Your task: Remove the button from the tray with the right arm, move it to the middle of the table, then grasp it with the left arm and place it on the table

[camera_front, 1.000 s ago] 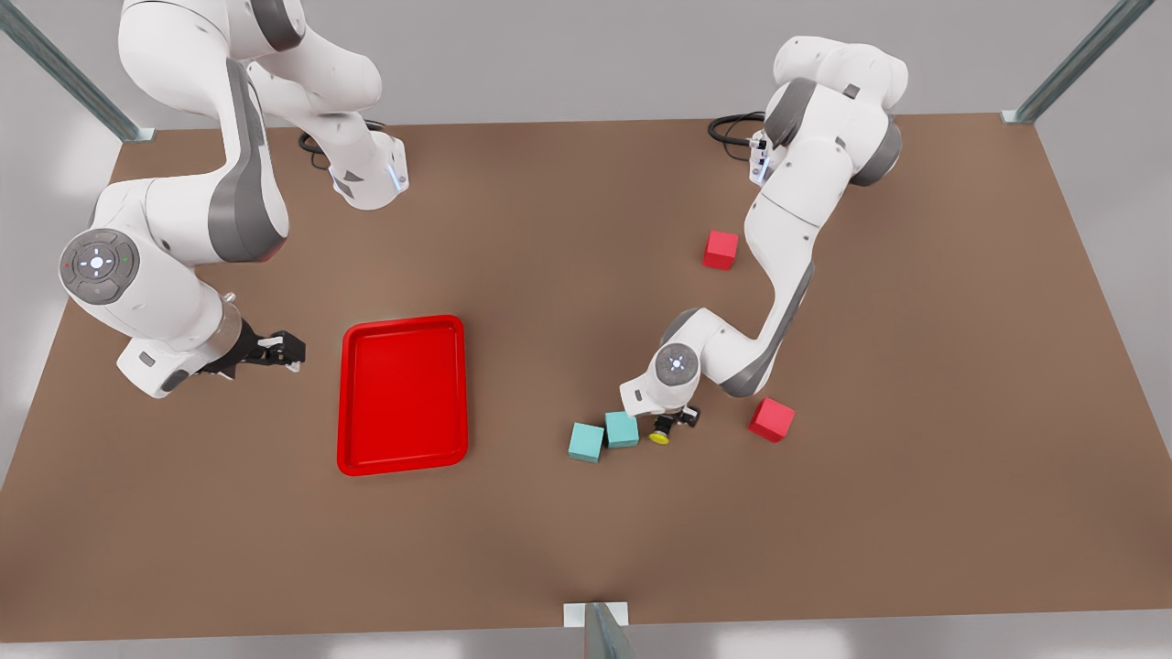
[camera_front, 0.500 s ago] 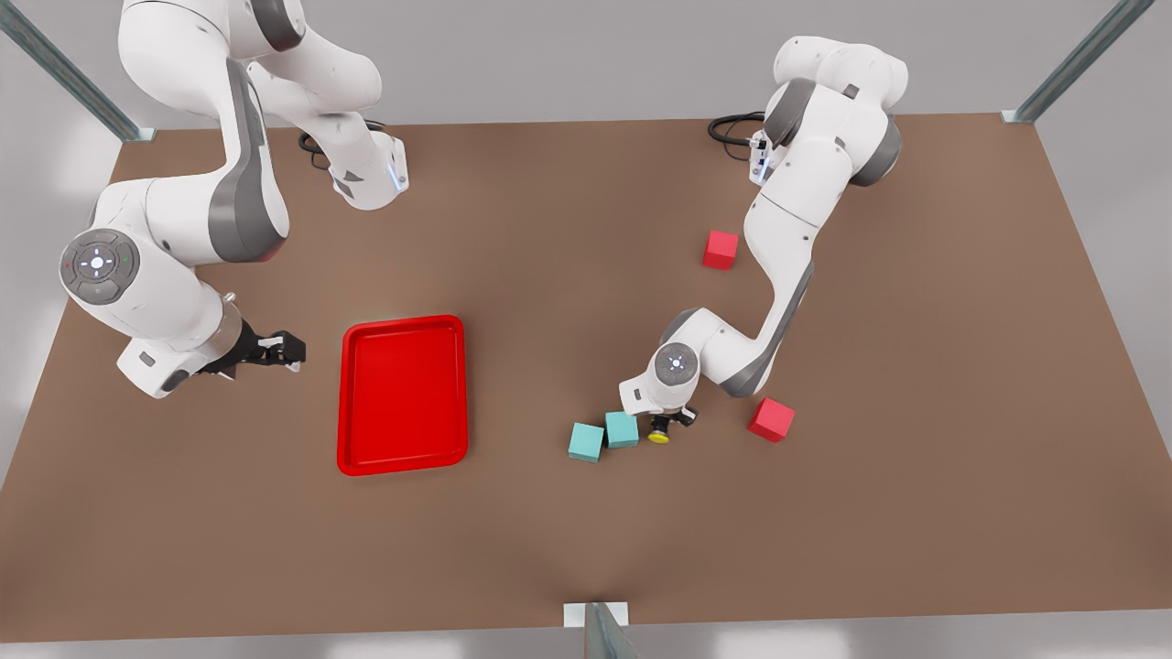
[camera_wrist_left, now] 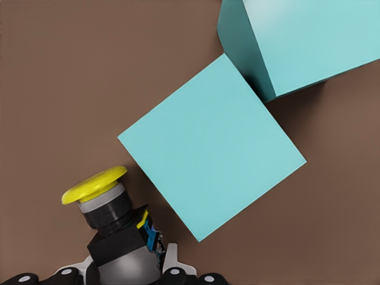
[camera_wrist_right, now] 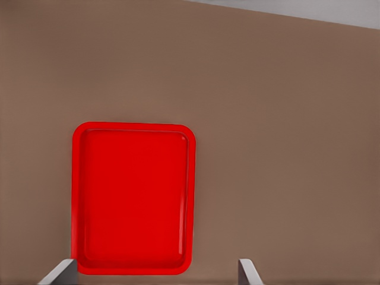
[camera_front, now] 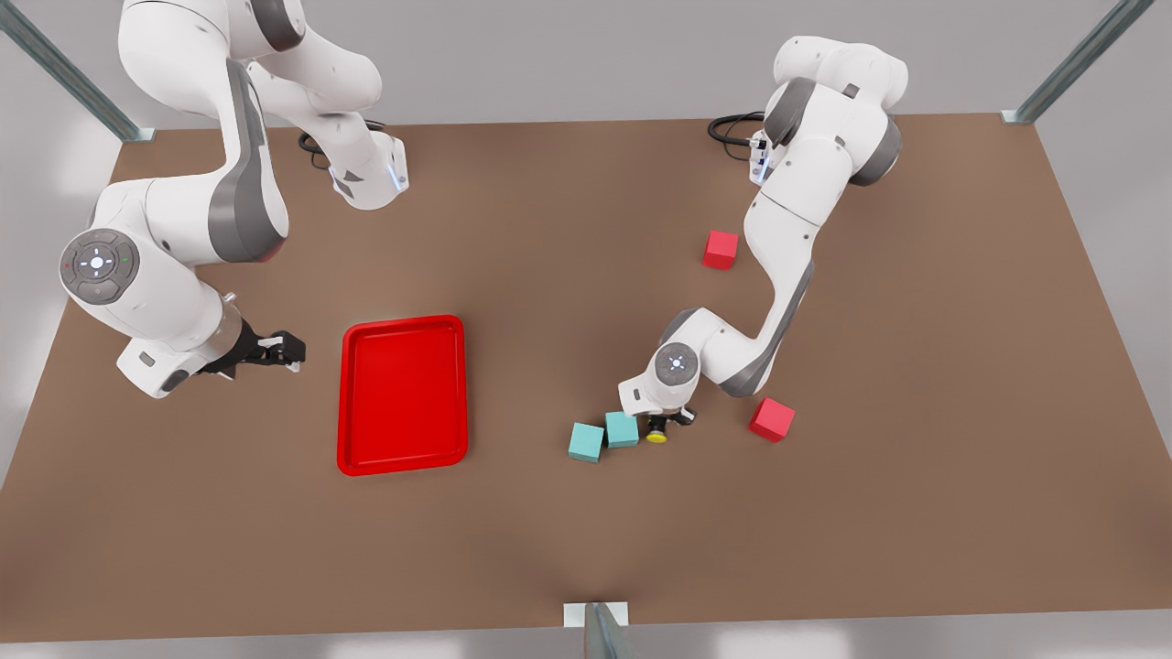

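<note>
The button (camera_front: 657, 437), yellow cap on a dark grey base, is low over the table (camera_front: 549, 531) right of the middle, next to a teal cube (camera_front: 622, 428). My left gripper (camera_front: 667, 422) is shut on its base; in the left wrist view the button (camera_wrist_left: 98, 189) sits tilted in the left gripper (camera_wrist_left: 122, 274), close beside the teal cube (camera_wrist_left: 211, 151). The red tray (camera_front: 403, 322) lies at the front view's left with nothing in it. My right gripper (camera_front: 277, 350) waits open just left of the tray, whose rim (camera_wrist_right: 133, 126) shows in the right wrist view beyond the fingertips (camera_wrist_right: 59, 273).
A second teal cube (camera_front: 586, 441) touches the first one on its left. One red cube (camera_front: 772, 419) lies right of the left gripper, another (camera_front: 721, 249) farther back beside the left arm. Metal frame posts stand at the table corners and the front edge (camera_front: 600, 631).
The left gripper with the button has crept slightly toward the teal cube and lower. The right arm has not moved.
</note>
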Controlling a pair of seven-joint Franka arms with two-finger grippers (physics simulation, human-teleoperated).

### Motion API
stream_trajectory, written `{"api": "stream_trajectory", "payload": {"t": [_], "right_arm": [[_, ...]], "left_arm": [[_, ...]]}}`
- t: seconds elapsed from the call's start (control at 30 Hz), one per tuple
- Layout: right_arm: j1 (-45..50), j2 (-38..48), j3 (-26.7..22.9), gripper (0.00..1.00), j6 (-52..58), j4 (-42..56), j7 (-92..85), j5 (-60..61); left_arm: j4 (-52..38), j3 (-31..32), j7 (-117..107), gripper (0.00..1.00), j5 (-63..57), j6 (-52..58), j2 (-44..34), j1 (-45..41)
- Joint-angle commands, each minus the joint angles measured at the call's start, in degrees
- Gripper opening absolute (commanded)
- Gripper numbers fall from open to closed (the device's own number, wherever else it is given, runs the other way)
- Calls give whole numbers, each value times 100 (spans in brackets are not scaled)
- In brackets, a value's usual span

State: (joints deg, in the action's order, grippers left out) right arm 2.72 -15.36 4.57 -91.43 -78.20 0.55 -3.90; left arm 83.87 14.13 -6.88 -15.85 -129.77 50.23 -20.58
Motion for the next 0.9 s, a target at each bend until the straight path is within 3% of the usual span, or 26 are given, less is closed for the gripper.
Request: {"api": "stream_trajectory", "payload": {"t": [0.0, 0.23, 0.37, 0.87], "right_arm": [[0, 7, 0, 100, 2, 7, -3, 4], [0, 7, 0, 100, 2, 7, -3, 4], [0, 7, 0, 100, 2, -2, -3, 4], [0, 7, 0, 100, 2, 7, -3, 4]], "left_arm": [[-28, 2, -24, 59, 3, -4, -13, 1], [-72, -6, -121, 59, 3, 22, -22, 10], [-72, -6, -165, 51, 12, -13, -4, 19], [-81, -94, -1535, 50, -85, 22, -277, 1]]}}
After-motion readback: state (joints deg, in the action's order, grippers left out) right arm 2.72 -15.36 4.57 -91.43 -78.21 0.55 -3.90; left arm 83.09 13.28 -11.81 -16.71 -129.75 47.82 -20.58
